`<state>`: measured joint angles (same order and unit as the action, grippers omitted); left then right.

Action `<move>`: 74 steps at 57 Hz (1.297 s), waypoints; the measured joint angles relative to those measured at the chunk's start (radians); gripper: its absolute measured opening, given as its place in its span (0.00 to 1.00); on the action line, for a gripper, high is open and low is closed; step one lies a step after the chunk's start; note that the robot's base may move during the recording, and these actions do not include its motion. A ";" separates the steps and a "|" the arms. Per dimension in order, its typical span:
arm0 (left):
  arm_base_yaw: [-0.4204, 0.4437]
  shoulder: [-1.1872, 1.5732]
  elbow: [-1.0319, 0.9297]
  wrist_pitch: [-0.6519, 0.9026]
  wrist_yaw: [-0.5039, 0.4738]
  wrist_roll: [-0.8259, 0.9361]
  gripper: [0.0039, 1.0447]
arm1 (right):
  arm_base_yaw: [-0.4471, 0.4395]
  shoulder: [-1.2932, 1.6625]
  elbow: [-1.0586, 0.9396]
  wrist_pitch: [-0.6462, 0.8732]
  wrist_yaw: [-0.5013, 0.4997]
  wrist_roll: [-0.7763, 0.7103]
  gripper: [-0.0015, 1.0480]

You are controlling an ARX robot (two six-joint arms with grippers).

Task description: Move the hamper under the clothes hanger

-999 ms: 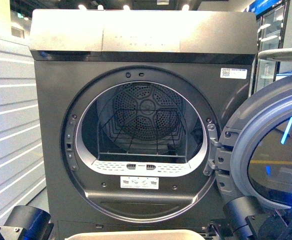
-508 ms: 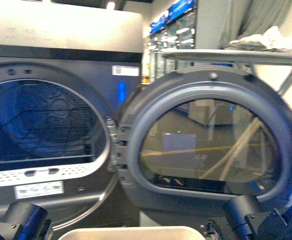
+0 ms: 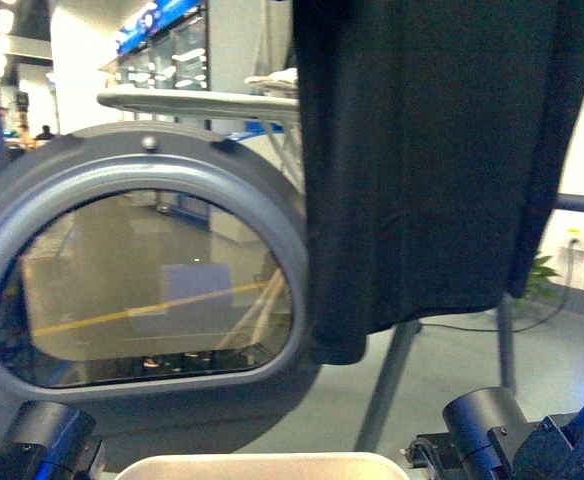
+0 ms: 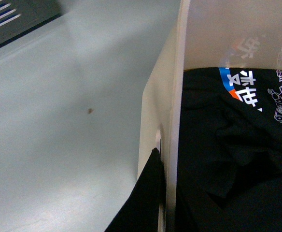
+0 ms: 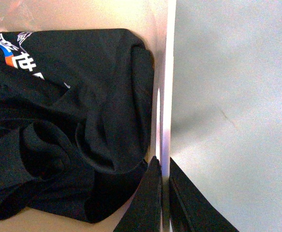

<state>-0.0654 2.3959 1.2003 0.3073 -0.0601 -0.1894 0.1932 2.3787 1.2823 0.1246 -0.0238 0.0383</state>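
The beige hamper shows only as its rim (image 3: 262, 465) at the bottom of the front view, with my two arms on either side. In the left wrist view my left gripper (image 4: 164, 155) is shut on the hamper's side wall (image 4: 177, 72), one finger outside. In the right wrist view my right gripper (image 5: 163, 163) is shut on the opposite wall (image 5: 166, 72), a finger on each side. Black clothes (image 5: 73, 121) with printed lettering lie inside. The clothes hanger's angled grey leg (image 3: 387, 380) and bar (image 3: 582, 204) stand ahead to the right, with a black garment (image 3: 422, 150) hanging from it.
The dryer's round open door (image 3: 142, 270) fills the left half of the front view, close ahead. A white ironing board (image 3: 192, 100) stands behind it. Grey floor (image 3: 442, 350) lies under the hanging garment. A plant and a wall socket are at the far right.
The front view has swung right: the dryer drum has left the picture, its door has slid to the left, and the black garment and rack have come into view.
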 joint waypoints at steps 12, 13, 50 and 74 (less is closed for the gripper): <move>0.000 0.000 0.000 0.000 0.002 0.000 0.04 | 0.002 0.000 0.000 0.000 0.004 0.000 0.03; 0.000 0.000 0.000 0.000 0.002 0.000 0.04 | 0.002 0.000 0.000 0.000 0.003 0.000 0.03; 0.000 -0.001 0.001 0.000 0.000 0.000 0.04 | 0.000 0.000 -0.001 0.000 0.001 0.000 0.03; -0.027 -0.001 0.004 0.000 0.020 0.000 0.04 | -0.023 -0.001 -0.003 0.000 0.023 -0.001 0.03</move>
<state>-0.0921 2.3951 1.2045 0.3073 -0.0402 -0.1894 0.1699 2.3779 1.2793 0.1242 -0.0006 0.0376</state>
